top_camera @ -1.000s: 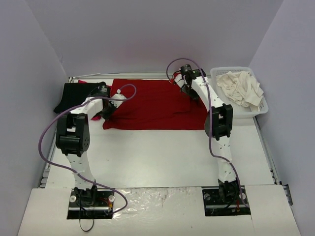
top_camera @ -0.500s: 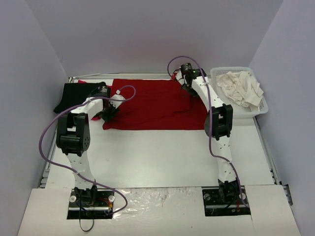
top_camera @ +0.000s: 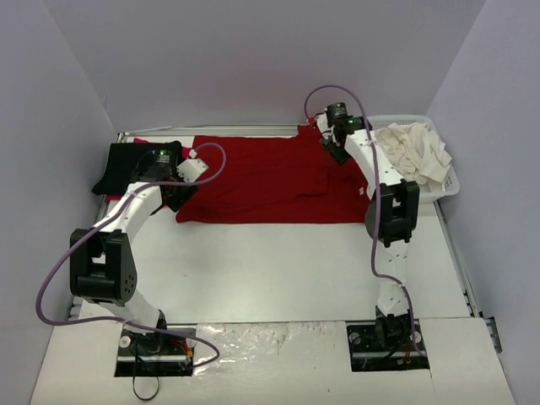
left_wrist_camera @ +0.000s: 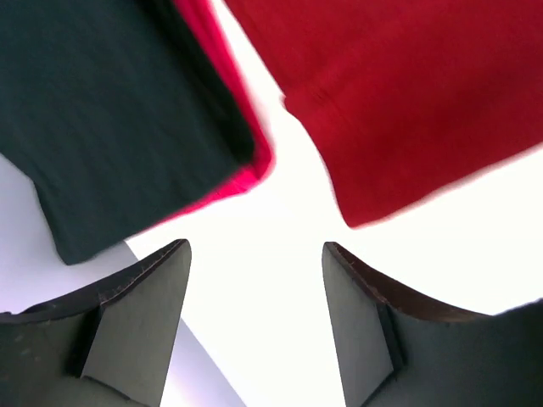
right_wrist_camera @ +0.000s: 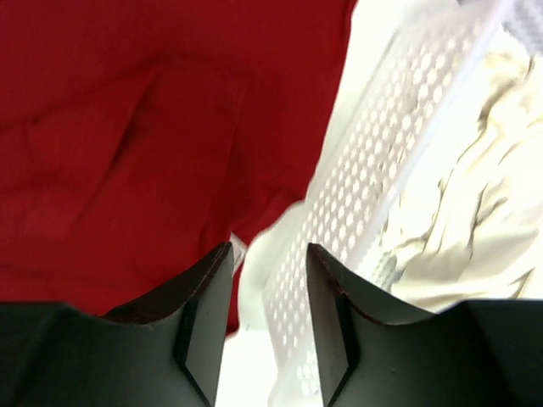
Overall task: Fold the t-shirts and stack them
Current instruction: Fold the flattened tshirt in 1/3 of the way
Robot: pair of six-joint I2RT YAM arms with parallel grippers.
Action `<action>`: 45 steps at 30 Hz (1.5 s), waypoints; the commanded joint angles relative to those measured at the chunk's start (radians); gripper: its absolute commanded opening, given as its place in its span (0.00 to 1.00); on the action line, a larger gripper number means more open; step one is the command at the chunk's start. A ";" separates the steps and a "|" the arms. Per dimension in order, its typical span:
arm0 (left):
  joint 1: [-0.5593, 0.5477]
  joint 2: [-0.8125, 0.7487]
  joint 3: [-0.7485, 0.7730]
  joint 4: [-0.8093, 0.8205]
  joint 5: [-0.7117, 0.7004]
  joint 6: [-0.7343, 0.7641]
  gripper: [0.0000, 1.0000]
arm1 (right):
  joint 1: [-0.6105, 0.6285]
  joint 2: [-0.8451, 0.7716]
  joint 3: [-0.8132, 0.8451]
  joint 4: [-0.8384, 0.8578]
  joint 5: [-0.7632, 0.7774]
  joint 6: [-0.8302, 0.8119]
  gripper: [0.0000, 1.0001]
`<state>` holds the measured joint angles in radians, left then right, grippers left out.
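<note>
My left gripper [left_wrist_camera: 254, 254] hangs wide open, empty, over bare table [top_camera: 278, 261] between the black shirt [top_camera: 122, 164] and the flat dark red shirt [top_camera: 270, 181]. Far right, my right gripper [right_wrist_camera: 267, 254] sits slightly parted and empty beside the basket [right_wrist_camera: 365, 186].

Plain dark red cloth t-shirt [top_camera: 270, 181] on the white tabletop [top_camera: 278, 270]. Far left, a black folded shirt [top_camera: 126, 164] over a bright red shirt edge [left_wrist_camera: 252, 170]. Far right, cream-white crumpled shirts [top_camera: 413, 150] in a white hole-patterned plastic basket [right_wrist_camera: 365, 195].

White arms [top_camera: 137, 205], black joints [top_camera: 103, 268], purple cables [top_camera: 335, 86]
</note>
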<state>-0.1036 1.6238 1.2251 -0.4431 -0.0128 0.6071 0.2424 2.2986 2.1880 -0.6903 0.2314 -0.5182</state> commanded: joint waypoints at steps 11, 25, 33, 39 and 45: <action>-0.011 -0.116 -0.236 0.063 0.030 0.056 0.61 | -0.054 -0.217 -0.260 -0.110 -0.415 0.009 0.01; -0.010 -0.130 -0.271 0.086 0.031 -0.044 0.61 | -0.023 0.016 -0.146 -0.233 -0.553 -0.037 0.29; -0.011 -0.133 -0.276 0.084 0.024 -0.066 0.61 | -0.018 0.058 -0.109 -0.233 -0.558 -0.051 0.36; -0.011 -0.130 -0.283 0.083 0.022 -0.072 0.61 | -0.012 0.100 -0.051 -0.233 -0.550 -0.045 0.35; -0.011 -0.125 -0.291 0.086 0.024 -0.075 0.61 | -0.003 0.133 -0.016 -0.233 -0.529 -0.045 0.17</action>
<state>-0.1120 1.5345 0.9344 -0.3603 0.0212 0.5457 0.2264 2.4153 2.1307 -0.8772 -0.3099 -0.5560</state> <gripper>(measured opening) 0.609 0.192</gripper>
